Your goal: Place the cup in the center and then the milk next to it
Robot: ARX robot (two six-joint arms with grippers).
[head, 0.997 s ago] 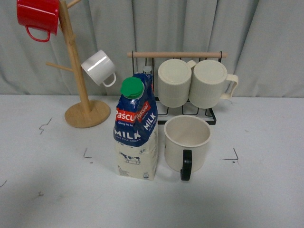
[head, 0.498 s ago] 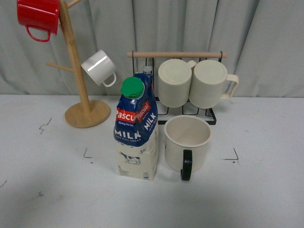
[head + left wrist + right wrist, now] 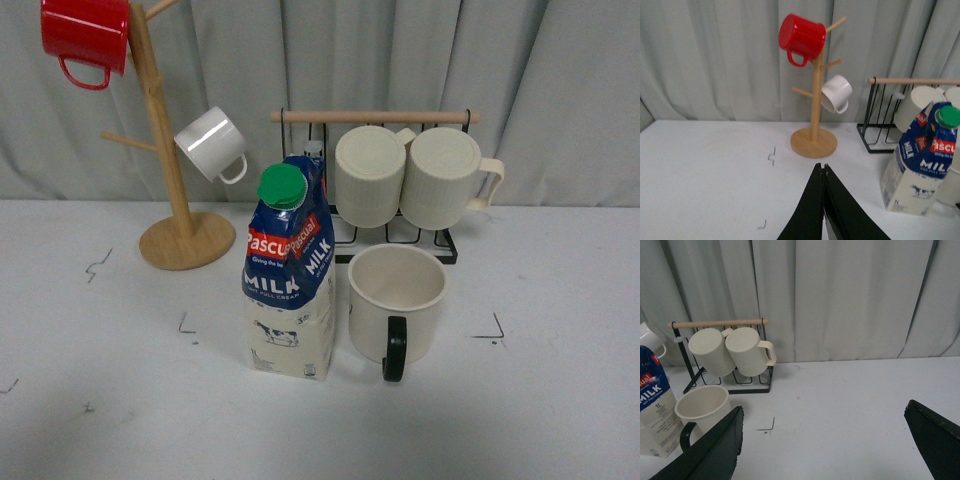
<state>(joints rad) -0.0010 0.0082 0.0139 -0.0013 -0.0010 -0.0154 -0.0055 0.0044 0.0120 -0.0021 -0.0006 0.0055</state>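
Note:
The cup (image 3: 395,300), cream-white with a black handle facing the front, stands upright inside the center (image 3: 215,300), the white patch bounded by black corner marks. The milk (image 3: 288,280), a blue-topped carton with a green cap, stands upright close beside the cup's left; a narrow gap separates them. Neither gripper shows in the front view. In the left wrist view my left gripper (image 3: 824,167) is shut on nothing above bare table, left of the milk (image 3: 920,160). My right gripper (image 3: 824,412) is open wide and empty, to the right of the cup (image 3: 702,405) and milk (image 3: 655,405).
A wooden mug tree (image 3: 175,190) at the back left carries a red mug (image 3: 85,35) and a small white mug (image 3: 210,143). Behind the cup a black wire rack (image 3: 400,235) holds two ribbed cream mugs (image 3: 370,175). A grey curtain closes the back.
The whole front view has shifted a few pixels to the right. The cup and the milk stand where they were.

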